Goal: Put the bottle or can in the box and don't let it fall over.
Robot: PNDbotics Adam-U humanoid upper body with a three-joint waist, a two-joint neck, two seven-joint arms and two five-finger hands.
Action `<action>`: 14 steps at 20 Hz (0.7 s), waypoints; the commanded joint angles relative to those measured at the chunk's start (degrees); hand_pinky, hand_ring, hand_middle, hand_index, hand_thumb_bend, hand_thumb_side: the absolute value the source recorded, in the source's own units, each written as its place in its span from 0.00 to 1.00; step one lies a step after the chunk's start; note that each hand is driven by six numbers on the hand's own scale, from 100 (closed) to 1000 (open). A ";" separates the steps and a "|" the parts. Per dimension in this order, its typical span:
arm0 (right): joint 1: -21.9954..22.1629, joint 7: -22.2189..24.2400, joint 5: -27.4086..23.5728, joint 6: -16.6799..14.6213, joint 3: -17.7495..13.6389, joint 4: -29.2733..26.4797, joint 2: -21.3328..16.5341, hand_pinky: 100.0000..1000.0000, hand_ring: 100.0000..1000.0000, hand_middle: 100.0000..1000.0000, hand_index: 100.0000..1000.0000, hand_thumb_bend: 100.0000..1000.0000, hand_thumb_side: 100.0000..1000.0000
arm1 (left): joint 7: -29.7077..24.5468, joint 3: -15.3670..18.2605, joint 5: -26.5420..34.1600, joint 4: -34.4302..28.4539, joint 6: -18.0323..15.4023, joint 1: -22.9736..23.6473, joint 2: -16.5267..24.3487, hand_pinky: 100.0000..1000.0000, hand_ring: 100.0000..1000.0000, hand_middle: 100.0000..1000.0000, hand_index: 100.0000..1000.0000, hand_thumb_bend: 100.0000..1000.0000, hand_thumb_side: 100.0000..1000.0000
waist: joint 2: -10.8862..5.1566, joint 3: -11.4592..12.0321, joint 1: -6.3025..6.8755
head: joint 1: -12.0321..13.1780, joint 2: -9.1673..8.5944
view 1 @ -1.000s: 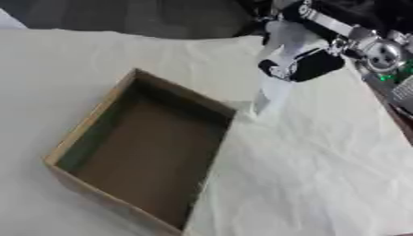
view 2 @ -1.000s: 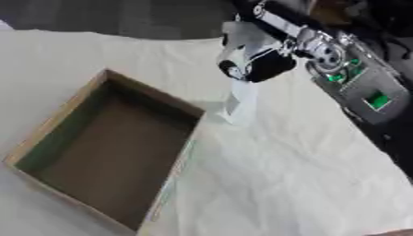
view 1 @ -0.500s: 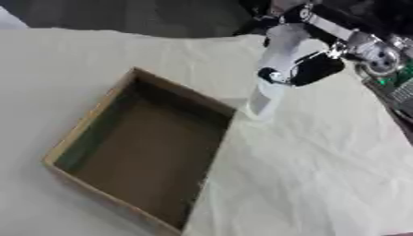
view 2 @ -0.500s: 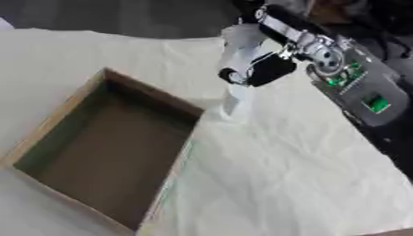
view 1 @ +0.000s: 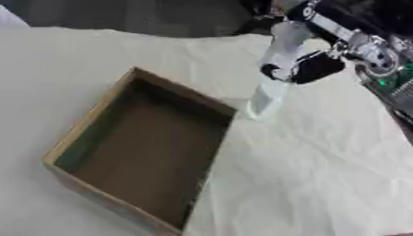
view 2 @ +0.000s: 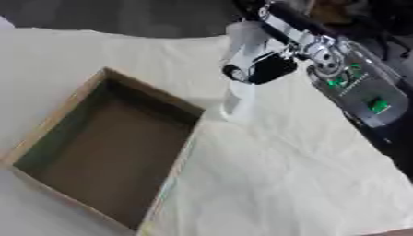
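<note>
My right robot hand [view 1: 310,69] is at the top of a pale, translucent bottle [view 1: 268,94], its fingers curled round the upper part. The bottle stands on the cloth-covered counter [view 1: 322,175], just beside the far right corner of the open cardboard box [view 1: 89,129], leaning slightly toward me at its base. The box is empty.

Step in hand, by my judgement: the grasp is made, the transfer not yet begun. The next move calls for a lift high enough to clear the box wall, a short carry to my left, and a level set-down on the box floor before the fingers release, so the bottle stays standing.

Against the frame of a second ago: my hand sits higher on the bottle and the arm has drawn back toward the upper right. The bottle's foot remains near the same corner.

My left robot hand shows in neither view.
</note>
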 commanded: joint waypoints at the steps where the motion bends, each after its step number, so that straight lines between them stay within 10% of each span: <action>1: -0.31 -1.40 0.40 -0.18 -0.65 -0.91 -2.25 0.40 0.47 0.41 0.40 0.31 0.05 | -0.22 0.27 0.15 -1.08 0.00 -0.48 0.52 0.91 0.49 0.72 0.80 0.00 0.80 | -0.81 0.13 0.13 | -0.19 -0.71; 14: 0.21 -3.85 0.16 -4.23 -0.08 -1.06 -2.15 0.17 0.29 0.13 0.07 0.07 0.05 | -0.28 0.40 0.45 -1.08 0.11 -0.61 0.35 0.91 0.49 0.72 0.80 0.00 0.80 | -0.36 0.59 0.05 | -0.82 -0.82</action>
